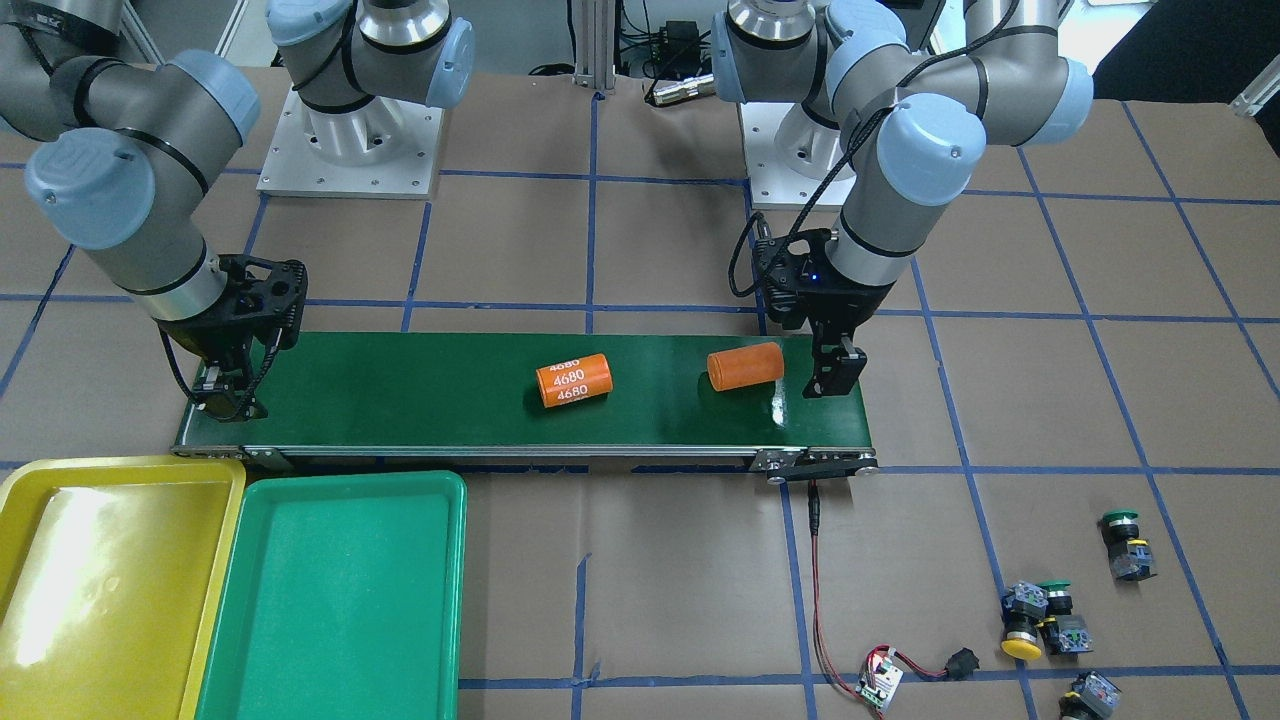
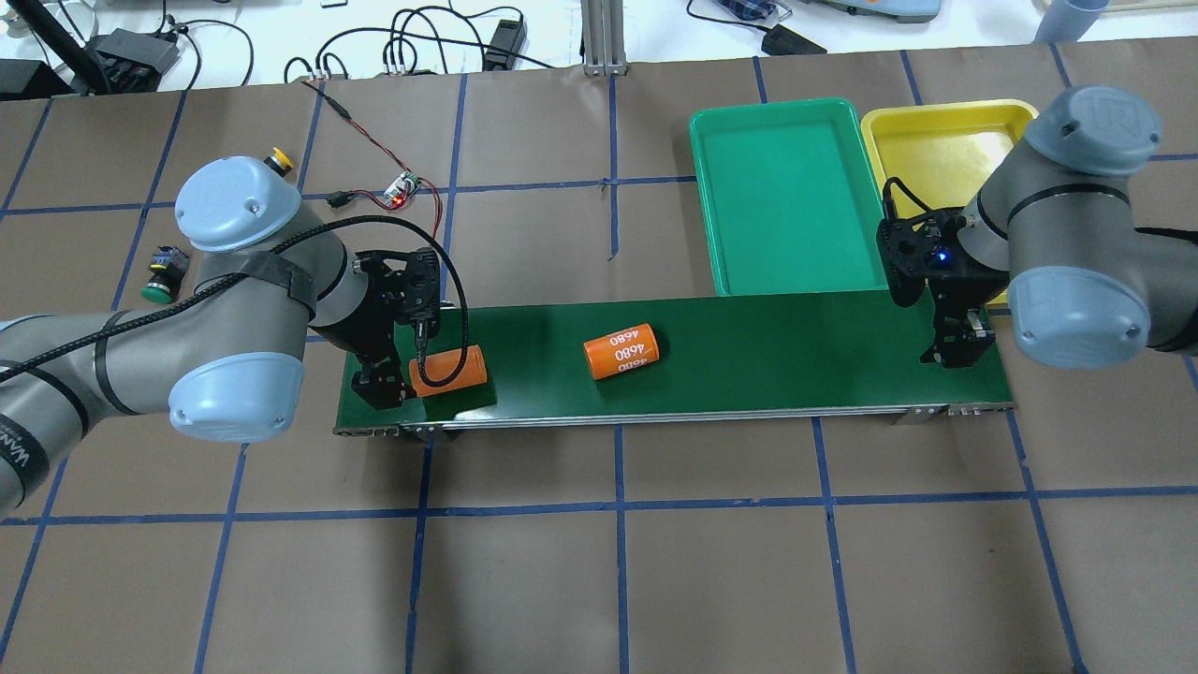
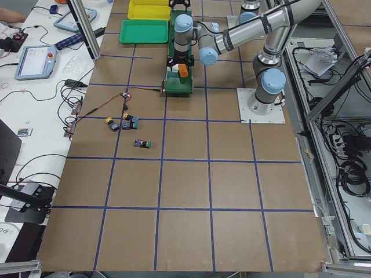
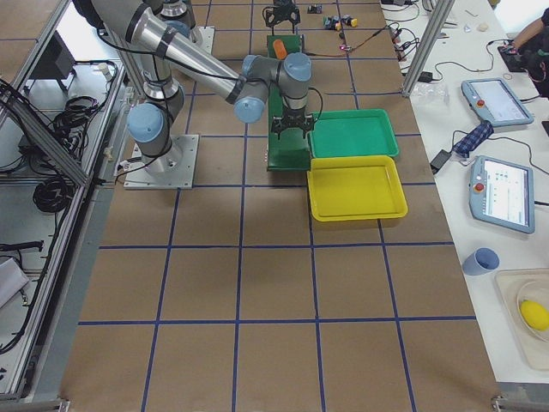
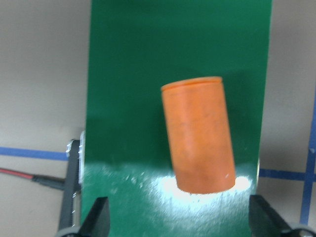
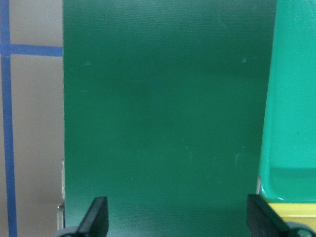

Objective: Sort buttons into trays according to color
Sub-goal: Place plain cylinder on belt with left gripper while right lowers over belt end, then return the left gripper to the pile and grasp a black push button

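Note:
Several buttons lie on the brown table, far from both arms: a green-capped one (image 1: 1125, 545), a green-and-yellow pair (image 1: 1040, 620) and one at the frame edge (image 1: 1090, 695). The overhead view shows a yellow cap (image 2: 277, 161) and a green cap (image 2: 161, 276). The yellow tray (image 1: 120, 560) and green tray (image 1: 340, 600) sit side by side, nothing in them. My left gripper (image 1: 835, 375) (image 5: 180, 222) is open over one belt end, an orange cylinder (image 5: 197, 138) just ahead of its fingertips. My right gripper (image 1: 225, 395) (image 6: 180, 222) is open over the other end, beside the green tray (image 6: 291, 123).
The dark-green conveyor belt (image 1: 400, 390) carries two orange cylinders, one marked 4680 (image 1: 573, 380) and one near my left gripper (image 1: 745, 365). A small circuit board (image 1: 880, 683) with red wires lies by the buttons. Blue tape lines grid the table.

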You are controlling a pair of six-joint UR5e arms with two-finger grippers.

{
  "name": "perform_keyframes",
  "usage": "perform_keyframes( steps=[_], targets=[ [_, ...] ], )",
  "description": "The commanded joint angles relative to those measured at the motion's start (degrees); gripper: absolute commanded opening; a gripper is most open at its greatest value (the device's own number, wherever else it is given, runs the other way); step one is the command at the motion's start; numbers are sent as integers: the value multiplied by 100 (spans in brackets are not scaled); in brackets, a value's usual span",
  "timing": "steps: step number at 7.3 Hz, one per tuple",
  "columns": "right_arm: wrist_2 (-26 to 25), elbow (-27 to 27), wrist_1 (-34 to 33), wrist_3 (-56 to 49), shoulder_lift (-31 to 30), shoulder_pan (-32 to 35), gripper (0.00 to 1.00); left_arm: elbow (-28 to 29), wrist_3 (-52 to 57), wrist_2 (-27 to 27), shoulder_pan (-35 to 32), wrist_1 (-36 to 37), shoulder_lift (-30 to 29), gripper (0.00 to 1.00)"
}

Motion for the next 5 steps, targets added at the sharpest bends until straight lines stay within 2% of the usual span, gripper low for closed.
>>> perform_keyframes(
  steps=[1, 3, 5],
  targets=[
    [11, -8, -13, 12, 60, 2, 100, 311, -1131, -62, 1215, -78, -2, 100],
    [20, -17, -13, 109, 60, 2, 100, 863, -1838, 15, 2028, -79, -415, 100],
    [29, -17, 21, 109, 60, 2, 100, 1478, -3327, -36, 2749, -26, -1194, 100]
  ],
)
